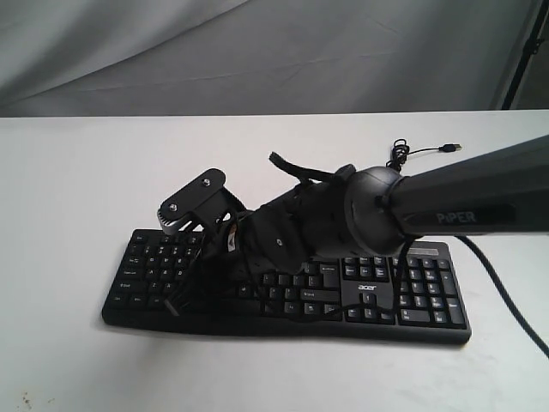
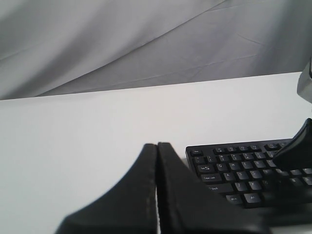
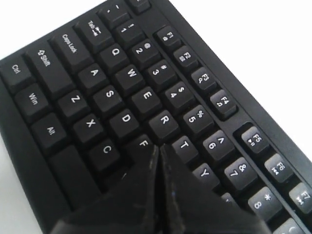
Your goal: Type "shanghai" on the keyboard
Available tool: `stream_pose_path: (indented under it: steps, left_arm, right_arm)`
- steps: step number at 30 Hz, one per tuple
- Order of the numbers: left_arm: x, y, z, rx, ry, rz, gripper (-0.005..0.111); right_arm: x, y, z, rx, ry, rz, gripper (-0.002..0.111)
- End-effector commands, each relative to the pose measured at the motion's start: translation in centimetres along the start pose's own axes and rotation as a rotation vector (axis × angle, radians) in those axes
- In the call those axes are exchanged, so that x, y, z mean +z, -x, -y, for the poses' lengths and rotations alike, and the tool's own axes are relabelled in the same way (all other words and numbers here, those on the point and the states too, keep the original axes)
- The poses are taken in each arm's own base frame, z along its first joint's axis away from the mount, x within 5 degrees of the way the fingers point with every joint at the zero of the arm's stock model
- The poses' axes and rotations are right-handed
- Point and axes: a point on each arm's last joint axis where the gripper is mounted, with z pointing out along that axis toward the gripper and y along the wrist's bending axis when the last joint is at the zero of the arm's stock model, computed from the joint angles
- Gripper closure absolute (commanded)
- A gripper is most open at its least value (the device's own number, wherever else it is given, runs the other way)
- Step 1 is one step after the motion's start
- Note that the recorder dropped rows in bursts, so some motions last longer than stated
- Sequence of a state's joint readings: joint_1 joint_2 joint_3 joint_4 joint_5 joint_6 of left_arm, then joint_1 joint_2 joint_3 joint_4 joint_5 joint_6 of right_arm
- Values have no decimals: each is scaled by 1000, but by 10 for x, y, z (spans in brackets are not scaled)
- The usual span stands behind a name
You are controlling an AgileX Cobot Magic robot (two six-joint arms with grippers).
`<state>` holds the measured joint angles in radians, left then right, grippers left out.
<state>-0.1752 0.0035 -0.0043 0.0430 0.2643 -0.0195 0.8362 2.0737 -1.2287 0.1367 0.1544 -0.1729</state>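
The long black keyboard [image 1: 412, 296] lies on the white table, number pad to the right. My right arm reaches across it to its left half. The right gripper [image 1: 178, 302] is shut, tips down on the letter keys. In the right wrist view its closed tips [image 3: 159, 146] rest between F, R and T on the keyboard [image 3: 97, 92], hiding the key beneath. My left gripper [image 2: 157, 145] is shut on nothing and hovers over bare table beside the keyboard's [image 2: 234, 168] Esc and Tab end. It does not show in the exterior view.
The keyboard's thin black USB cable [image 1: 420, 153] lies coiled on the white table [image 1: 86, 172] behind the number pad. A grey cloth backdrop [image 1: 257, 51] hangs behind the table. A black stand leg [image 1: 523, 51] is at the far right.
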Motion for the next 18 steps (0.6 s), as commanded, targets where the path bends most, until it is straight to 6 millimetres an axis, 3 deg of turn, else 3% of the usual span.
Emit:
stream_pose_path:
  steps: [1, 11, 18]
  left_arm:
    - [0, -1, 0, -1, -3, 2, 107]
    - [0, -1, 0, -1, -3, 2, 107]
    - [0, -1, 0, -1, -3, 2, 107]
  right_arm:
    - [10, -3, 0, -8, -5, 10, 108]
    - [7, -1, 0, -10, -3, 6, 108]
    - [-11, 9, 0, -39, -4, 22, 108]
